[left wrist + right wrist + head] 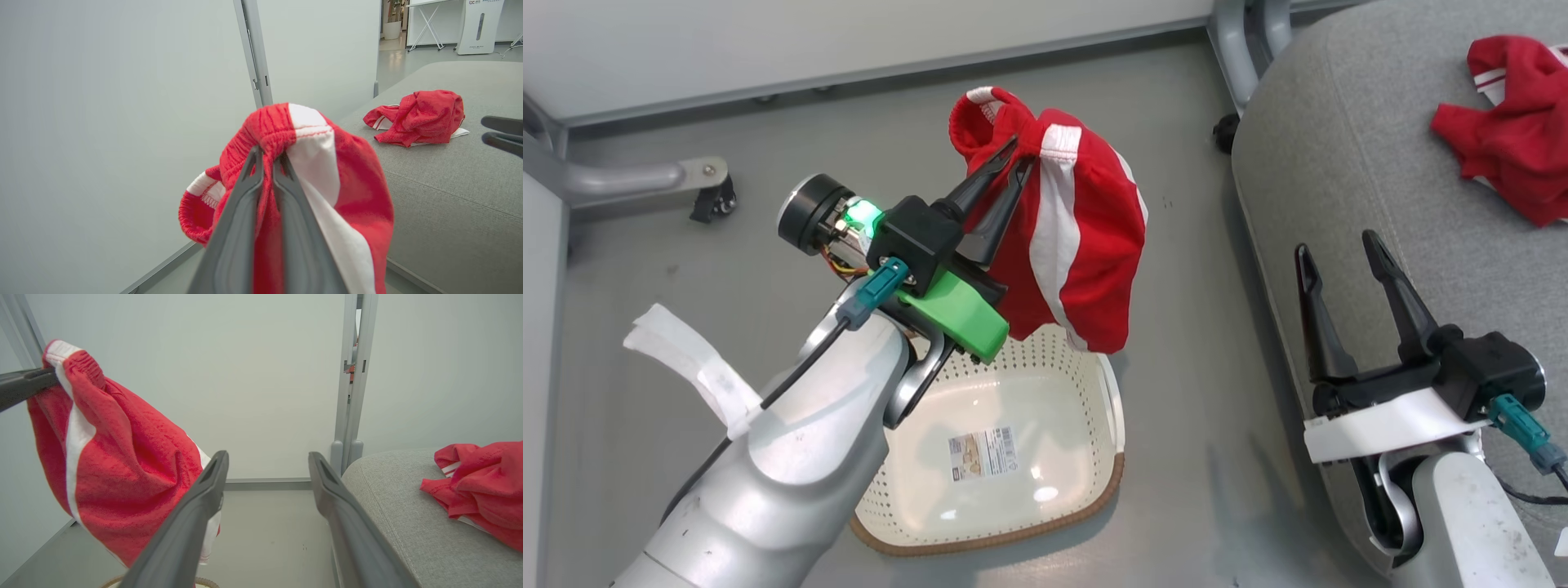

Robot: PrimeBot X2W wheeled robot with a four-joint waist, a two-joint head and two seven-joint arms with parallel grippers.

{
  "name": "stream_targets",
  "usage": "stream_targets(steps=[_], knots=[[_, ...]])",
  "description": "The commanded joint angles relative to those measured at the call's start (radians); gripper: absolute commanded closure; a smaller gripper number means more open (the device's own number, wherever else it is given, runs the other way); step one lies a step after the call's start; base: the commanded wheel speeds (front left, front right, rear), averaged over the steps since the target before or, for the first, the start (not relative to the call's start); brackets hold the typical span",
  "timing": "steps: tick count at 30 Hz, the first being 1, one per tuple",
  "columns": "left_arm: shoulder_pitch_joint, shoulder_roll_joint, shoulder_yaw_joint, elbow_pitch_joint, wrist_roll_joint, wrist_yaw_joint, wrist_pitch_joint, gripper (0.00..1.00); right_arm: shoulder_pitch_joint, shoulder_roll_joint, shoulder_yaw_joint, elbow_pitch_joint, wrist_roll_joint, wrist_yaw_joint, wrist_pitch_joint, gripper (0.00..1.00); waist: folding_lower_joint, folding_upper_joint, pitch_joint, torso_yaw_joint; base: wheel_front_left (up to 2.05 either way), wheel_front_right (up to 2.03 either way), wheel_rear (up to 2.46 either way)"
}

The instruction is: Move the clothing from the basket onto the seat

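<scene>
Carrying the shorts (1078, 237) above the basket (1094, 384), left gripper (1021, 151) fingers clamped on the waistband, right gripper (1338, 243) fingers apart; next needs the right gripper to close on the shorts, then the left to release.

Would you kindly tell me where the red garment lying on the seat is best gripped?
I'd grip the raised bunched hump of the red garment from above with the open right gripper: it lies crumpled on the seat, and that hump stands highest, offering folds to pinch.

grey floor (849, 131), pale wall panels (265, 375)
</scene>
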Motion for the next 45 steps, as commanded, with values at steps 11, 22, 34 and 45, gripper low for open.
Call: stream_targets(steps=[11,22,34,45], knots=[[0.026,-0.012,0.042,-0.100,0.032,0.001,-0.001,1.00,0.072,-0.003,0.001,0.007,0.029,-0.001,-0.004,0.00,0.0001,0.0067,-0.095,0.016,0.00,0.00,0.00],[0.039,-0.002,0.032,-0.123,0.029,0.011,-0.001,1.00,0.072,-0.003,0.020,-0.032,0.024,-0.001,-0.004,0.00,0.0001,0.0067,-0.113,0.022,0.00,0.00,0.00],[0.052,-0.012,0.022,-0.115,0.020,0.011,-0.001,1.00,0.003,-0.007,0.198,-0.132,0.009,-0.001,-0.004,0.00,0.0001,0.0067,-0.118,0.034,0.00,0.00,0.00],[0.044,-0.044,0.007,-0.136,0.036,0.001,-0.001,1.00,-0.106,-0.018,0.295,0.005,0.018,-0.001,-0.004,0.00,0.0001,0.0067,-0.089,0.070,0.00,0.00,0.00]])
